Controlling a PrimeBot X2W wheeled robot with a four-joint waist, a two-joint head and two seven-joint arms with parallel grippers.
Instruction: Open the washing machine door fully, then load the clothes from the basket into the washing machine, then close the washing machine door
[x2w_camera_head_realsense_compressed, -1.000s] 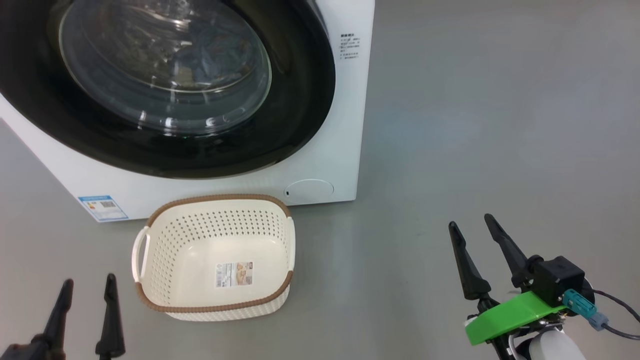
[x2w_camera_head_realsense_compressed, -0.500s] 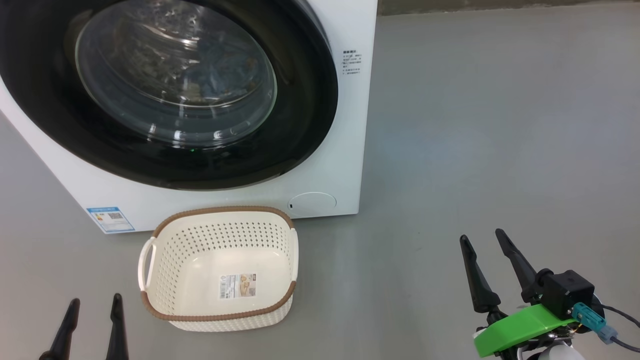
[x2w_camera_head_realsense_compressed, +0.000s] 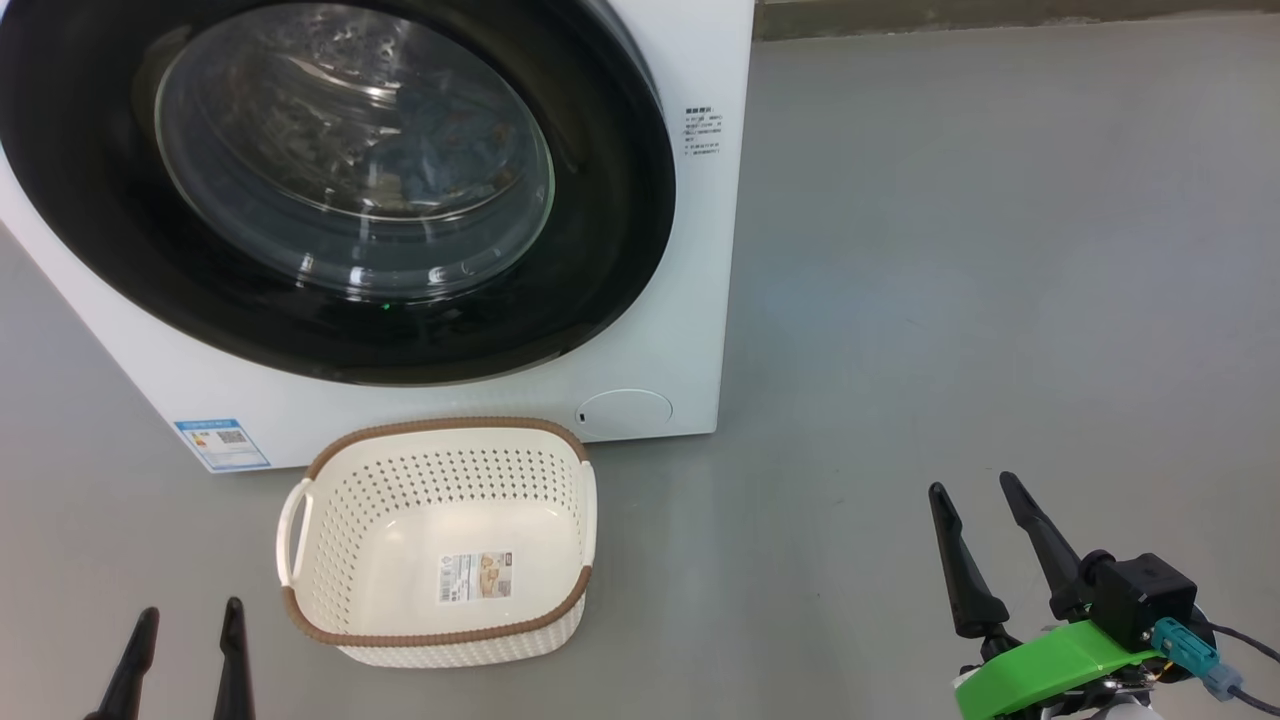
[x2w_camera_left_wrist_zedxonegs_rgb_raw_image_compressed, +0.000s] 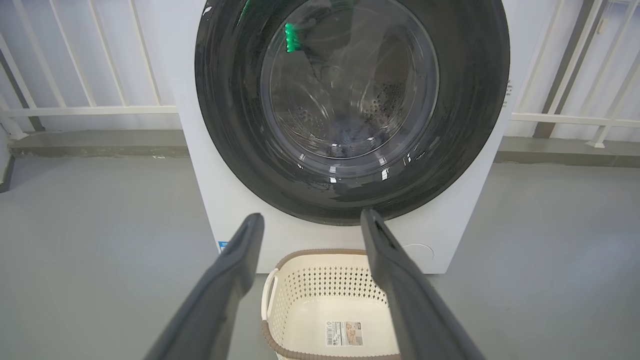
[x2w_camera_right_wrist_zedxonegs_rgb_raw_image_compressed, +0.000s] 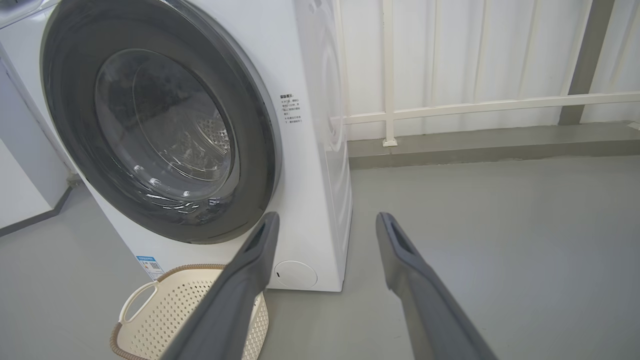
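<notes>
Washing machine (x2w_camera_head_realsense_compressed: 690, 300) fills the 11 o'clock part of head view, standing on grey floor (x2w_camera_head_realsense_compressed: 950, 250). Washing machine door (x2w_camera_head_realsense_compressed: 600, 250) is closed, its black rim flush w/ the white front and the glass bowl bulging at its centre. Clothes (x2w_camera_head_realsense_compressed: 440, 150) are inside the drum, seen thru the glass: light blue fabric w/ small brown marks, at approx. 1 o'clock of the window. Reflections blur the detail.

Basket (x2w_camera_head_realsense_compressed: 440, 424) sits upright on the floor at 6 o'clock of the door, just in front of the machine, w/ no floor visible btwn them in head view. 1 white handle shows at its 9 o'clock. Its bare bottom carries a label sticker (x2w_camera_head_realsense_compressed: 477, 577). A blue label (x2w_camera_head_realsense_compressed: 222, 444) is on the machine front at the basket's 10 o'clock, and a round flap (x2w_camera_head_realsense_compressed: 625, 412) at its 1 o'clock.

L gripper (x2w_camera_head_realsense_compressed: 191, 610) is at 7 o'clock of head view. Its 2 dark fingers are spread w/ nothing btwn them, tips pointing to 12. It's near the basket's 8 o'clock, not touching. In L wrist view the fingers stand wide apart, w/ the basket and the door's lower rim seen btwn them.

R gripper (x2w_camera_head_realsense_compressed: 970, 485) is at 4 o'clock of head view, fingers also apart and holding nothing. It's over the floor, well apart from basket and machine. A green part (x2w_camera_head_realsense_compressed: 1040, 665) sits behind its fingers, w/ a teal connector (x2w_camera_head_realsense_compressed: 1185, 645) and cable at that part's 3 o'clock.

R wrist view shows a white railing (x2w_camera_right_wrist_zedxonegs_rgb_raw_image_compressed: 475, 105) behind the machine, at 2 o'clock.
</notes>
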